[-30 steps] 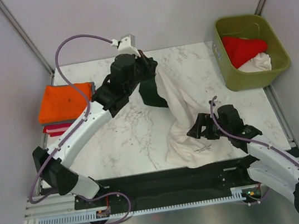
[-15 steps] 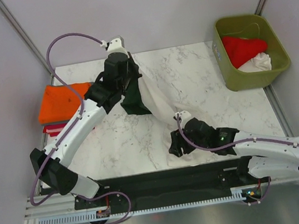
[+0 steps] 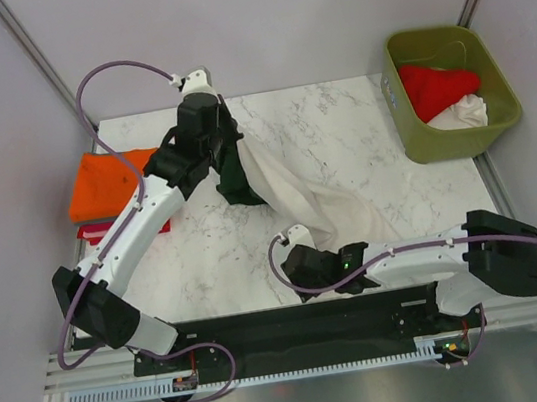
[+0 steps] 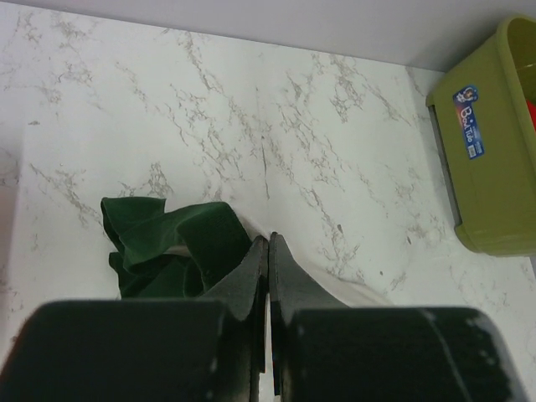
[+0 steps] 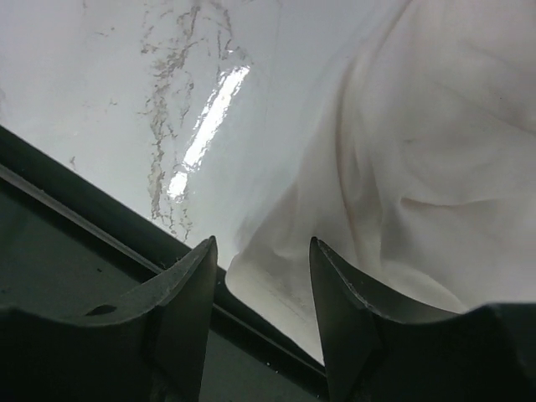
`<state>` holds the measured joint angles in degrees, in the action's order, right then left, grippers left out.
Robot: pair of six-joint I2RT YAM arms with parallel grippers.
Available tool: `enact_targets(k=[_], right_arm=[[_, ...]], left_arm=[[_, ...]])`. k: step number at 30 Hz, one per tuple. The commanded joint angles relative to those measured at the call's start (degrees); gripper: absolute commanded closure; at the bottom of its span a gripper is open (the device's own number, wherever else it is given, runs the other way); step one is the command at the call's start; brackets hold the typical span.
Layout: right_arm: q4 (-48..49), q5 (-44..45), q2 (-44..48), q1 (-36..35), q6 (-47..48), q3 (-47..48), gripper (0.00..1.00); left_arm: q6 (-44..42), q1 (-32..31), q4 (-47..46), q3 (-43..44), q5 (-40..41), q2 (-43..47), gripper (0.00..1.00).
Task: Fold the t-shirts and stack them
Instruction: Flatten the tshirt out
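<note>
The cream t-shirt (image 3: 292,189) with dark green sleeves stretches from the back left of the marble table to its near edge. My left gripper (image 3: 223,145) is shut on the shirt's top by a dark green sleeve (image 4: 167,243) and holds it up. In the left wrist view the closed gripper (image 4: 269,239) pinches cream cloth. My right gripper (image 3: 298,275) is open over the shirt's lower hem corner (image 5: 276,280) at the near table edge, with the gripper (image 5: 261,247) straddling that corner. An orange folded shirt (image 3: 114,181) lies on a red one (image 3: 101,230) at the far left.
An olive-green bin (image 3: 456,137) at the back right holds a red shirt (image 3: 438,85) and a white one (image 3: 463,114). It also shows in the left wrist view (image 4: 494,142). A black strip (image 3: 266,321) runs along the table's near edge.
My right gripper has swept left along the near edge to the shirt's lower left corner. My left gripper has moved left with the shirt, stretching it out.
</note>
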<state>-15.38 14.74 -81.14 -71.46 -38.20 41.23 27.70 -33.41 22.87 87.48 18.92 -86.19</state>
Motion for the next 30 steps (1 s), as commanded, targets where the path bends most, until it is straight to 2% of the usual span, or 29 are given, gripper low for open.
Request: enact_targets(k=[1, 4, 7, 8, 11, 14, 17, 19, 20, 21, 23, 24, 26, 30], right_arm=[[-0.53, 3.1, -2.43, -0.17, -1.71, 2.27, 0.44], [-0.88, 3.01, -4.63, -0.26, -1.62, 2.54, 0.48], [-2.72, 4.15, -6.56, -0.26, -1.27, 2.97, 0.66], [-3.77, 6.5, -6.48, -0.26, -1.18, 3.85, 0.8], [-8.08, 10.12, -2.46, 0.27, -1.01, 5.52, 1.0], [-9.58, 11.1, 7.2, 3.6, 0.31, 6.66, 1.0], [-10.29, 10.4, 16.79, 11.76, 2.68, 8.59, 1.0], [-10.38, 8.04, 21.09, 21.15, 5.49, 10.35, 1.0], [-10.46, 7.5, 21.72, 24.67, 6.37, 12.79, 1.0], [-10.81, 6.97, 22.08, 31.75, 7.6, 14.39, 1.0], [-12.12, 1.54, 21.12, 38.47, 8.92, 21.03, 1.0], [-14.31, -1.01, 20.51, 43.98, 9.45, 23.87, 1.0], [-17.13, -5.24, 19.27, 47.63, 11.3, 32.48, 1.0], [-22.57, -3.59, 20.67, 50.36, 14.72, 42.95, 1.0]], left_arm=[[-2.13, 1.41, -1.52, -0.56, -1.34, 2.52, 0.98], [-1.86, 2.82, -1.43, -1.44, -2.3, 2.87, 0.98], [-1.6, 4.4, -1.43, -2.14, -3.97, 2.61, 0.98], [-1.6, 4.75, -1.34, -2.49, -4.24, 2.43, 0.98], [-1.34, 6.33, -1.34, -3.54, -4.94, 2.26, 0.98], [-0.46, 8.62, -1.25, -4.33, -6.96, 1.73, 0.98], [0.42, 11.43, -1.25, -4.69, -10.12, 1.03, 0.98], [1.03, 13.53, -1.16, -4.78, -12.14, 0.85, 0.98], [1.65, 14.07, -1.08, -4.52, -12.67, 0.85, 0.98], [2.09, 14.68, -0.9, -4.34, -13.72, 1.03, 0.98], [3.14, 16.26, -0.64, -3.03, -15.39, 1.9, 0.98], [3.23, 16.44, 0.41, -2.24, -16.18, 2.43, 0.98], [3.06, 16.71, 1.64, -0.22, -15.49, 5.05, 0.98], [2.27, 16.97, 4.72, 1.46, -12.95, 12.35, 0.98]])
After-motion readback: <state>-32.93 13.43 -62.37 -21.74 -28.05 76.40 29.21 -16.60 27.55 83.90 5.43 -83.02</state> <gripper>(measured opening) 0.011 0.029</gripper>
